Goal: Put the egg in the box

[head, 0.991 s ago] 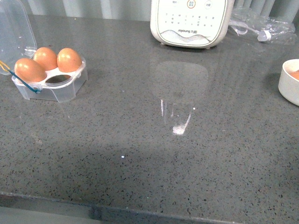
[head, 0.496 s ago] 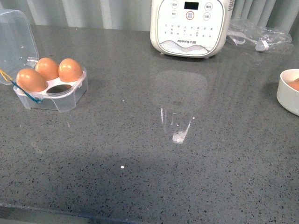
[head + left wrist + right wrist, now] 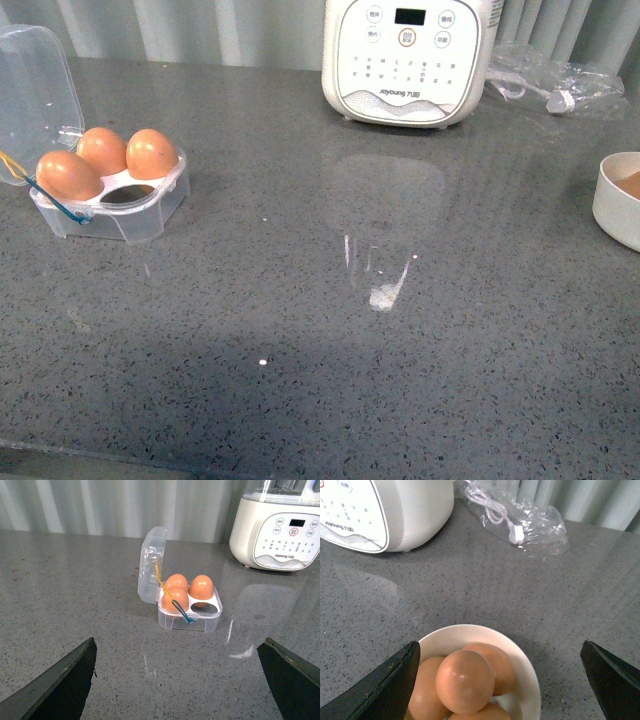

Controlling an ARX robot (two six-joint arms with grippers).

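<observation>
Scene slid slightly down-frame. Box point(image 3: 110, 195), left: one cup vacant. Left gripper point(image 3: 176, 647), right gripper point(image 3: 499, 650): wide apart, empty. Hazard: egg point(image 3: 465, 680) slips against bowl point(image 3: 532, 685)'s crowded neighbours.

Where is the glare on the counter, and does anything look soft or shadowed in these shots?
Front view: the white appliance mirrors in the counter, with a bright glare patch in front of it and a shadow near the front edge. Left wrist view: the box is sharp, its lid glinting. Right wrist view: the eggs in the bowl look slightly soft.
</observation>
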